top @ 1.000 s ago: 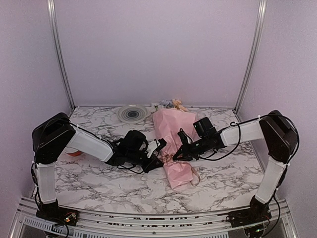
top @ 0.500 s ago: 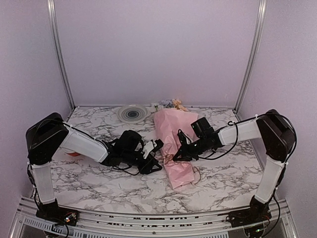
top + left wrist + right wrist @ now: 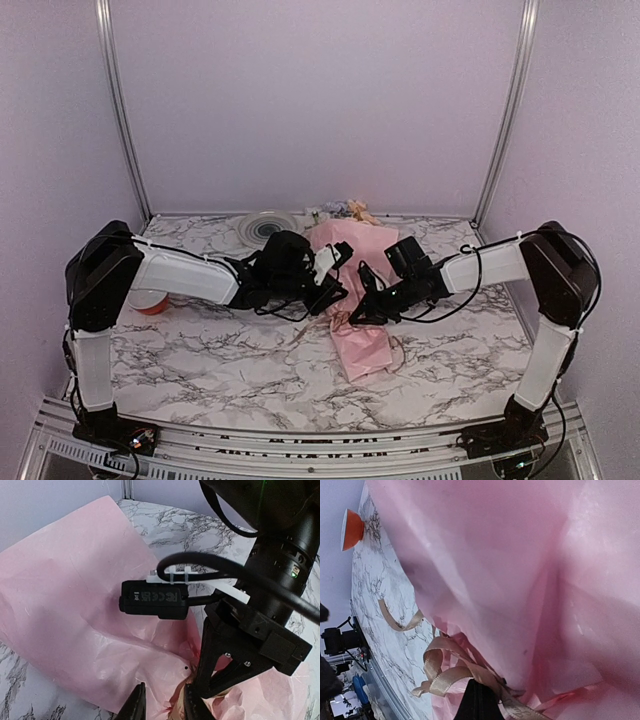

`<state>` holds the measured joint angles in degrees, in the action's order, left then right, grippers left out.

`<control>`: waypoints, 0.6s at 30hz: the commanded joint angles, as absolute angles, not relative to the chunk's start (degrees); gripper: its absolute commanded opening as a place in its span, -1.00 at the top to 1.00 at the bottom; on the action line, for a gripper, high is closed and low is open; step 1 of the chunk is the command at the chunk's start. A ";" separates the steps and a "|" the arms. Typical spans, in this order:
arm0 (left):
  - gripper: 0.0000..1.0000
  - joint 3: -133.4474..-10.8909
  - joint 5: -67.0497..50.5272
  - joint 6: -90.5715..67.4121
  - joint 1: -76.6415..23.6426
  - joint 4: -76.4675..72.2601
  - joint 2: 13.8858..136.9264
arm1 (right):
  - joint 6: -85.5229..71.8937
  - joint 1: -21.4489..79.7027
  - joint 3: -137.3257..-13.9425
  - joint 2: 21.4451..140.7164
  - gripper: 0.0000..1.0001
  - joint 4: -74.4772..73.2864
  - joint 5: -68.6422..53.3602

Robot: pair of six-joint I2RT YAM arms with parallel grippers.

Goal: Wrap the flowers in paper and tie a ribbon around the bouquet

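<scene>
1. The left gripper (image 3: 164, 706), shut a second ago, now stands part open and has moved from the bouquet's (image 3: 365, 350) near-left flank to over its middle.
2. The right gripper (image 3: 476, 702) stays closed, pinching the ribbon (image 3: 449, 674) against the bouquet.
3. This is probably a re-grip, so the tie is unfinished.
4. Beyond the jaws there is one bouquet, one ribbon, one orange bowl (image 3: 150, 302) and one plate (image 3: 262, 228).

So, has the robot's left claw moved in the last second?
Yes. The left gripper has swung away from the near table edge toward the back wall, ending closer to the round plate and over the pink bouquet.
</scene>
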<state>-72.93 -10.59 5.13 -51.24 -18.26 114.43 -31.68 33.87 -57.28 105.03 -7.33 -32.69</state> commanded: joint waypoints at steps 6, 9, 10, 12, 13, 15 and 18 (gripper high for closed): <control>0.54 -78.92 1.27 11.98 -55.06 -5.44 120.52 | -33.08 34.28 -56.33 103.26 1.00 -5.45 -31.19; 0.54 -78.66 1.21 12.58 -55.50 -5.50 120.78 | -33.34 34.28 -55.85 103.27 1.00 -4.83 -31.16; 0.54 -78.66 0.96 12.80 -55.73 -5.46 120.87 | -33.46 34.28 -55.74 103.23 1.00 -4.56 -31.17; 0.52 -78.75 1.79 12.92 -56.13 -5.43 121.43 | -33.51 34.28 -55.49 103.23 1.00 -4.04 -31.22; 0.53 -78.93 3.15 12.84 -56.16 -5.30 121.72 | -33.45 34.28 -55.51 103.27 1.00 -3.96 -31.23; 0.55 -79.37 6.05 12.60 -56.14 -4.89 122.21 | -33.33 34.28 -55.46 103.25 1.00 -3.56 -31.50; 0.55 -79.48 5.26 12.32 -56.16 -4.92 122.64 | -33.27 34.28 -55.21 103.28 1.00 -2.90 -31.68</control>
<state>-78.28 2.76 12.23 -56.03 -8.12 120.75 -33.58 33.87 -55.70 104.97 -5.19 -31.92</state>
